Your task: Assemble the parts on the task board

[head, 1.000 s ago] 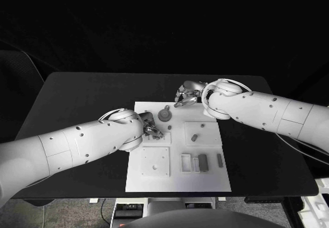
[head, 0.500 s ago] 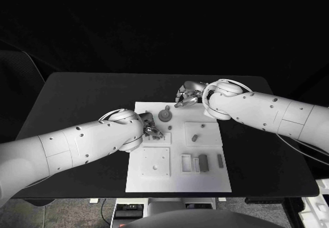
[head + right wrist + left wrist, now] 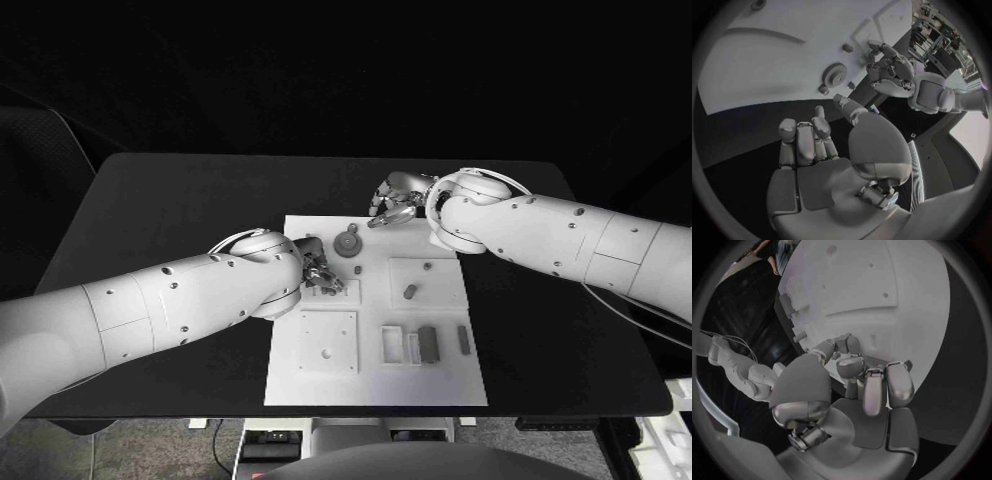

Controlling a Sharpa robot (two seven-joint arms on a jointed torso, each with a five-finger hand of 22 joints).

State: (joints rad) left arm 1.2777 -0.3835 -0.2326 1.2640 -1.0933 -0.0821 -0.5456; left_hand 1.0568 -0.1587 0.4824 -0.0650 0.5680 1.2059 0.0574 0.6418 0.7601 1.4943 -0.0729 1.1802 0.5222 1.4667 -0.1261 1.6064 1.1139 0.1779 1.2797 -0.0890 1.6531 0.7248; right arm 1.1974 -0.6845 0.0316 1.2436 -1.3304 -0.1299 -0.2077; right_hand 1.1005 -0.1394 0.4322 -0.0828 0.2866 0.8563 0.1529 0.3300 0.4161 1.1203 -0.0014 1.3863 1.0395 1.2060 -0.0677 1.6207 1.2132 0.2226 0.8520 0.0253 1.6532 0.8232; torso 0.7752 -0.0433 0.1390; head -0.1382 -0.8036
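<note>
Task board: the flat white rectangular plate (image 3: 378, 318) lay mid-table, its recesses facing up to receive parts.
Parts: a grey round gear-like disc (image 3: 346, 241) sat near the far edge; small grey blocks (image 3: 427, 342) lay in the near row, not yet fitted.
Left hand: the silver left hand (image 3: 320, 272) rested over the board's left side, fingers curled in; whether they pinched a piece, I could not tell.
Right hand: the silver right hand (image 3: 392, 205) hovered at the far edge, fingers curled with nothing seen in them, probably poised for the disc.

The task board (image 3: 378, 370) lies mid-table (image 3: 173, 200), round part (image 3: 346, 242) at its far end.
</note>
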